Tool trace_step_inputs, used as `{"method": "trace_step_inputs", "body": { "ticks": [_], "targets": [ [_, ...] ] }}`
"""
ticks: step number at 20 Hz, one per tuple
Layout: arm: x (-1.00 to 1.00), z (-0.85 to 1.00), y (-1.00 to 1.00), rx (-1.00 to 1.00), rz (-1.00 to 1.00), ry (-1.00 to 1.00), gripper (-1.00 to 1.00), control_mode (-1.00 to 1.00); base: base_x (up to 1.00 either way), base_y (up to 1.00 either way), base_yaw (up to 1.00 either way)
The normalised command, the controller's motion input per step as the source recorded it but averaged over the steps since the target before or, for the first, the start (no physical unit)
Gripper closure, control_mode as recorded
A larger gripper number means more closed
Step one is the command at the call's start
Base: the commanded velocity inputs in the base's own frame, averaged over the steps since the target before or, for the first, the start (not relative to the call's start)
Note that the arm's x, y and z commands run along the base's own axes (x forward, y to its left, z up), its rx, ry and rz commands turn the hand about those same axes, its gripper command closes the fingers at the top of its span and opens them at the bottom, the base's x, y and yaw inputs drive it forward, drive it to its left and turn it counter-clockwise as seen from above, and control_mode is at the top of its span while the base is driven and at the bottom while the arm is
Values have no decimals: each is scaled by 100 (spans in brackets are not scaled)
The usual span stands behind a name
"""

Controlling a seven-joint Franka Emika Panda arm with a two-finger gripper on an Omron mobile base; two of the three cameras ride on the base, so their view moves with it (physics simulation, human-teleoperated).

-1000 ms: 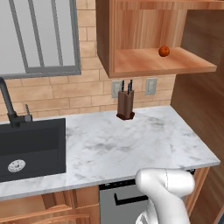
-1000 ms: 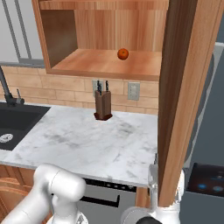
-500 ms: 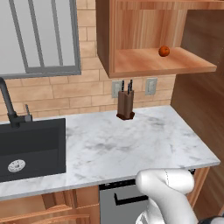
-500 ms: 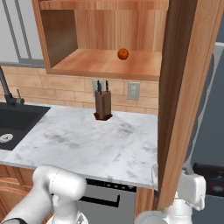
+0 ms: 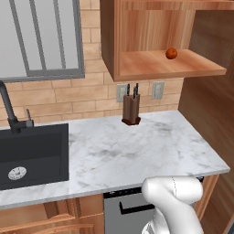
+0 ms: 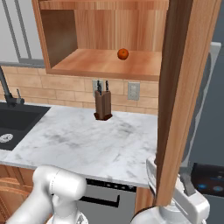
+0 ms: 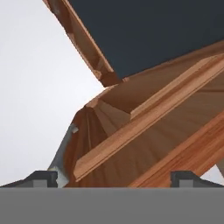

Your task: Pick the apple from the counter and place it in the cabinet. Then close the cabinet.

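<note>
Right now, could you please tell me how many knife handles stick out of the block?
3: three dark handles rise side by side from the brown wooden knife block on the marble counter, below the cabinet. Others may be hidden.

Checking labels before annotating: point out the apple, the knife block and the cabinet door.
apple (image 5: 171,53): left base view, middle of the fruit.
knife block (image 6: 103,106): right base view, front face of the wooden block.
cabinet door (image 6: 181,100): right base view, edge of the open door.
</note>
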Motion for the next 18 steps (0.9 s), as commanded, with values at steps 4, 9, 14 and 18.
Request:
{"method": "trace_step_inputs", "body": {
  "ticks": [4, 9, 14, 18],
  "targets": [
    [-14, 82, 89, -12, 0, -32, -100, -100, 0, 0, 0],
    [-21, 19, 100, -26, -2, -27, -100, -100, 0, 0, 0],
    [2, 40, 100, -21, -17, -12, -100, -100, 0, 0, 0],
    [37, 45, 100, -9, -33, 10, -100, -100, 0, 0, 0]
  ]
}}
